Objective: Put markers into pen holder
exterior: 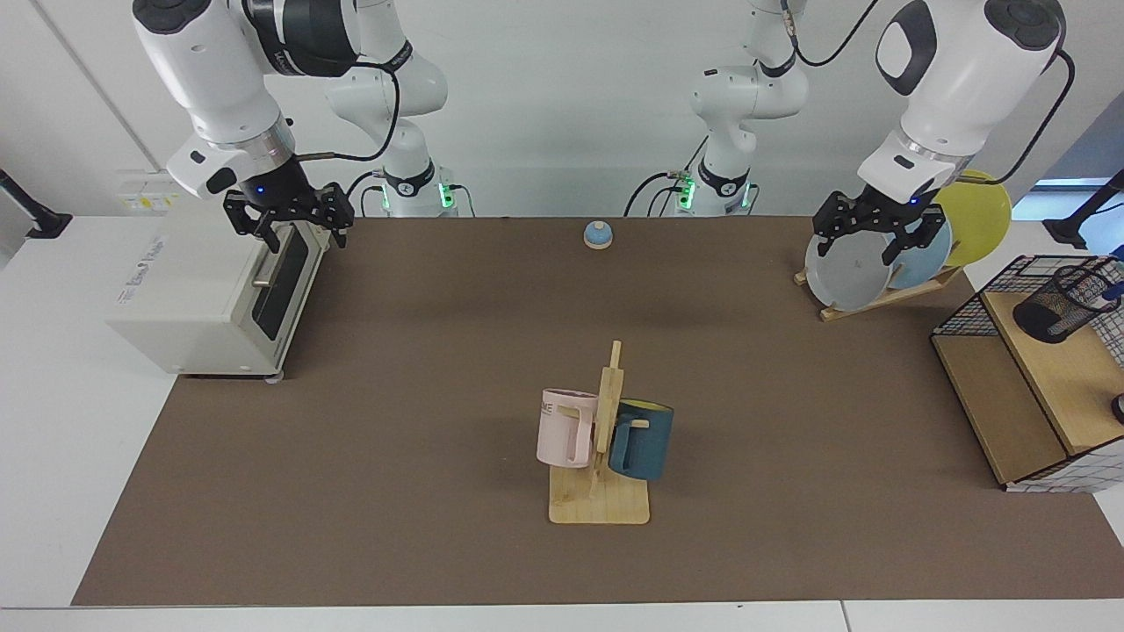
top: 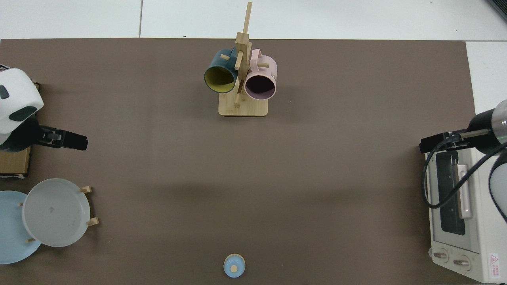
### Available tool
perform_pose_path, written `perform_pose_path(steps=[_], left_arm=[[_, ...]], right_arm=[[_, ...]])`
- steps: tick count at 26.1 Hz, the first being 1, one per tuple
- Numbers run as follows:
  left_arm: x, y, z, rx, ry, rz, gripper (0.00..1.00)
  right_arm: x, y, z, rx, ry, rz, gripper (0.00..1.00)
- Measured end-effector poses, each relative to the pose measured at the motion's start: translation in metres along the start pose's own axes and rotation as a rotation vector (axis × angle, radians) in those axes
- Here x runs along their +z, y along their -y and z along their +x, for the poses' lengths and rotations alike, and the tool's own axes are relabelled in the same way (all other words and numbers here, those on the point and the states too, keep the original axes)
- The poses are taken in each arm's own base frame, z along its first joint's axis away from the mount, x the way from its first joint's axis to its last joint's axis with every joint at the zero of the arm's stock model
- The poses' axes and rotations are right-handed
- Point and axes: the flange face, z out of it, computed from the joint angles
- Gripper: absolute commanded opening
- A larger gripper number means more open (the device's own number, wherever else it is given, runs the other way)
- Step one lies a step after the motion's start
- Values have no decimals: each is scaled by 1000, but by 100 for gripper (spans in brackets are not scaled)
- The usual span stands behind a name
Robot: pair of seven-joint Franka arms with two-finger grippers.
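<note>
Black wire mesh is forming the pen holder, which is standing upright on the upper wooden board of a wire basket at the table's edge. A blue bit just beside the holder's mouth, at the picture's edge, may be the marker, but it is too cut off to tell. The left gripper is hanging empty with its fingers spread apart, in front of the grey plate in the plate rack, well apart from the holder. The right gripper is waiting above the toaster oven, fingers also spread. Pink and dark blue mugs are hanging on a wooden mug stand mid-table.
</note>
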Motion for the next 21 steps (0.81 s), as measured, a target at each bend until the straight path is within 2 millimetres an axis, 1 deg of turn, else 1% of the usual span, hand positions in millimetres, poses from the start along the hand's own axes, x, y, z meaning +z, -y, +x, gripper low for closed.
perform_pose_path(steps=[6, 12, 21], left_arm=[[-7, -3, -11, -13, -10, 3, 100], [-6, -7, -11, -31, -7, 3, 100], [-5, -6, -12, -34, -3, 3, 100]], right_arm=[[0, 0, 0, 0, 0, 0, 100], [0, 0, 0, 0, 0, 0, 100], [0, 0, 0, 0, 0, 0, 100]])
